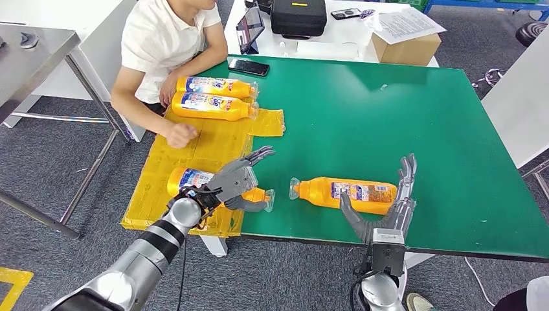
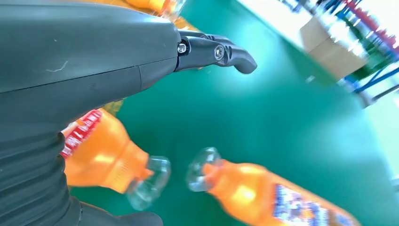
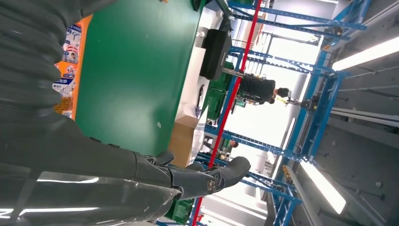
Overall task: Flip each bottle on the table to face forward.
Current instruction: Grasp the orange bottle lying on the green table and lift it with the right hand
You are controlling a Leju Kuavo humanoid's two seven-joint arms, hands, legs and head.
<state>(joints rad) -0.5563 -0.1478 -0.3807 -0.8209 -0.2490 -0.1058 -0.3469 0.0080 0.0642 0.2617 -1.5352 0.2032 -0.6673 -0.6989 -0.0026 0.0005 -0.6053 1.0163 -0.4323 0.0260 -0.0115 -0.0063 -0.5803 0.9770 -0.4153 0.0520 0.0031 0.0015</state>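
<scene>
Several orange bottles lie on their sides. Two of them [image 1: 213, 86] [image 1: 210, 105] rest at the far end of the yellow mat [image 1: 194, 146]. A third bottle [image 1: 189, 179] lies at the mat's near end, and my left hand [image 1: 236, 181] hovers over its neck with fingers spread and the thumb below the clear cap [image 2: 150, 183]. A fourth bottle [image 1: 346, 193] lies on the green table [image 1: 388, 110], cap pointing left. My right hand [image 1: 388, 204] stands open at its base end, fingers pointing up and the thumb along the bottle's near side. In the right wrist view the bottle's label [image 3: 68, 56] shows beside that hand [image 3: 70, 155].
A person sits at the table's far left, with a fist [image 1: 181, 135] on the mat by the two far bottles. A phone [image 1: 248, 67] lies at the far edge. A tablet [image 1: 250, 27], a black case [image 1: 298, 16] and a cardboard box [image 1: 406, 45] stand beyond it.
</scene>
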